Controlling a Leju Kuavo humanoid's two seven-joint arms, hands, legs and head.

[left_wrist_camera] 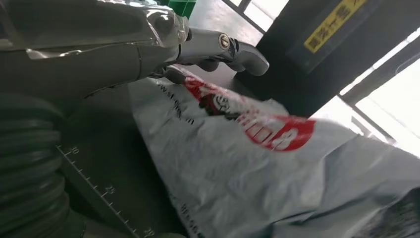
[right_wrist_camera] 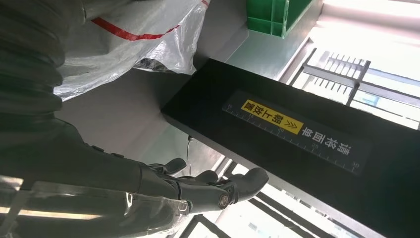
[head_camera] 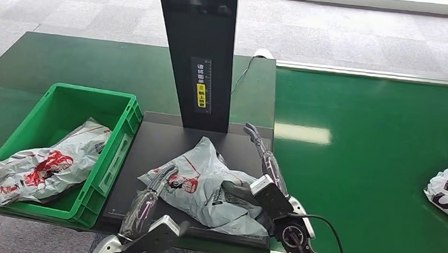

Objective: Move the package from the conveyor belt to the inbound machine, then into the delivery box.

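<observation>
package (head_camera: 206, 182) lies on the inbound machine's dark plate (head_camera: 161, 137), right of the green delivery box (head_camera: 116, 149); soft, crinkly, slippery poly bag, likely light, best gathered at its bunched near edge; left hand (head_camera: 158, 184) and right hand (head_camera: 262, 147) both spread, holding nothing.

even, bright overhead light; a glare patch on the conveyor belt (head_camera: 302, 134) at 1 o'clock; wrist views blown out by windows, close parts blurred.
</observation>
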